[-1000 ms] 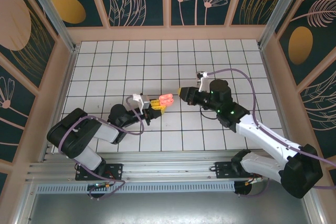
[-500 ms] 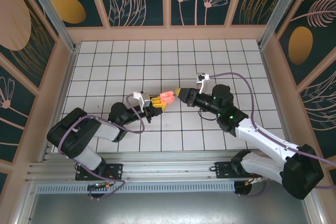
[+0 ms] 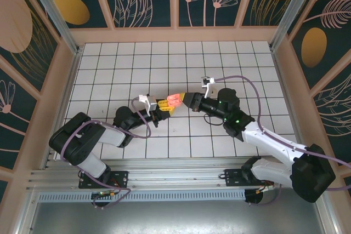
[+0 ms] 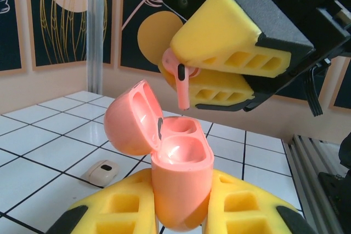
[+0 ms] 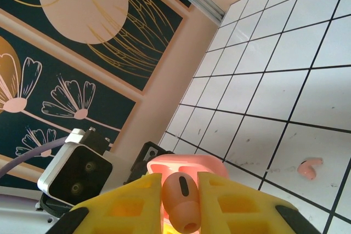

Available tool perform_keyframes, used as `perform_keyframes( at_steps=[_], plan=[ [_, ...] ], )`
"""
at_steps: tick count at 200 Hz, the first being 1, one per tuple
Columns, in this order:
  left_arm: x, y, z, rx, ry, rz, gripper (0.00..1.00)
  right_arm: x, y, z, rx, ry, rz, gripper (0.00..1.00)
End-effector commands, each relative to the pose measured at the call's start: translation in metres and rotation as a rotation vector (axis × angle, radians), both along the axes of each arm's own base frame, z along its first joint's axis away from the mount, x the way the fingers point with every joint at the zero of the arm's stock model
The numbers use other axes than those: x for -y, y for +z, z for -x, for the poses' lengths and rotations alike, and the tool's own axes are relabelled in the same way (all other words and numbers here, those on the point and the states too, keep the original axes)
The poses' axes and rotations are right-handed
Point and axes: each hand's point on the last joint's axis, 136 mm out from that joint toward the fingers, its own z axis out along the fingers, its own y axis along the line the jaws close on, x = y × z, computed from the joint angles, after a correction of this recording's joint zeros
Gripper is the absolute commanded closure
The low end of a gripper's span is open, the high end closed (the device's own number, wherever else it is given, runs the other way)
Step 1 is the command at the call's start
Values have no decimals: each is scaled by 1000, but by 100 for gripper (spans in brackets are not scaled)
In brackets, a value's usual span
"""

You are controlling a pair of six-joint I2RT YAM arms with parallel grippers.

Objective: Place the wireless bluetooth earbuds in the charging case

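Light is bright and even, seemingly from overhead. In the top view the white tiled table (image 3: pixel 109 64) is well exposed with no blown patches, and the left arm (image 3: pixel 88 141) and right arm (image 3: pixel 274 143) cast only faint, soft shadows. The corner posts (image 3: pixel 52 6) lean outward, a wide-lens bend toward the edges. In the left wrist view the open charging case (image 4: pixel 181 184) carries a soft sheen, and the wall panels (image 4: pixel 55 20) behind are slightly soft. In the right wrist view the right hand (image 5: pixel 180 183), with its yellow fingers (image 5: pixel 123 206) and the earbud (image 5: pixel 178 201) between them, looks a little blurred near the lens, while the tiles are crisp.
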Motion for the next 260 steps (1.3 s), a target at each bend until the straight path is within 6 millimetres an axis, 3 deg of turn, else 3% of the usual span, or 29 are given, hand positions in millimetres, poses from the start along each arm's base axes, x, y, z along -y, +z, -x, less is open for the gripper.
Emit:
perform_keyframes(
  at_steps=[1,104,176,228,260],
  plan=[
    [-1,22,1,55,-13,59,97,-5,6,4,26,16,-30,79],
    [-6,39,1,81,13,113,97,-3,-12,4,-10,-1,13,79],
    [-6,43,1,96,15,98,98,-1,-10,3,-11,-10,31,73],
    [-5,41,0,90,13,91,97,-1,-2,3,8,-4,32,65],
    [-4,38,-1,85,12,76,98,3,13,7,50,-3,28,53]
  ],
)
